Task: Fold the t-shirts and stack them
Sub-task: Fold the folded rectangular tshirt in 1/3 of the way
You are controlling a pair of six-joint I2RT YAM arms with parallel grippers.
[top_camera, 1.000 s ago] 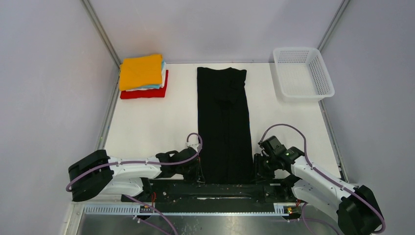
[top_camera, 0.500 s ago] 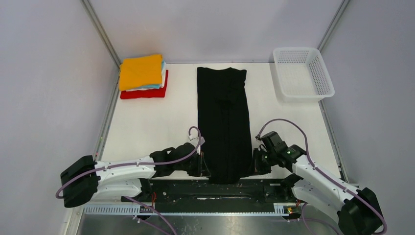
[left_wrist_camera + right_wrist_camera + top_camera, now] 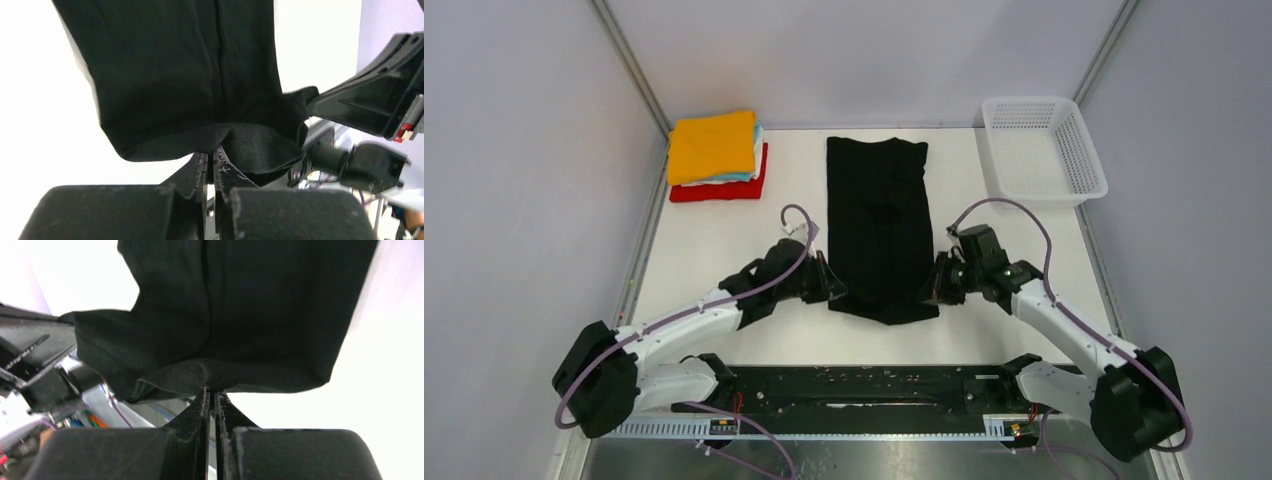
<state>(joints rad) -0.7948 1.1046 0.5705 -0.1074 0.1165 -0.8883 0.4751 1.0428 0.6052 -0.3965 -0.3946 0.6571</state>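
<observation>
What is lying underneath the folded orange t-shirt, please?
Only edges show: white t-shirt, light blue t-shirt, red t-shirt; their tops are covered by the orange t-shirt.

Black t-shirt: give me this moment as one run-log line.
left gripper: shut on black t-shirt hem | right gripper: shut on hem | hem: raised off table | folded stack: far left corner

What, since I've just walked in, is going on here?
Two robot arms are folding a black t-shirt on the table. The left gripper and right gripper are each shut on a near corner, holding that end raised and doubled toward the far end. A stack of folded shirts sits far left, a white basket far right.
</observation>
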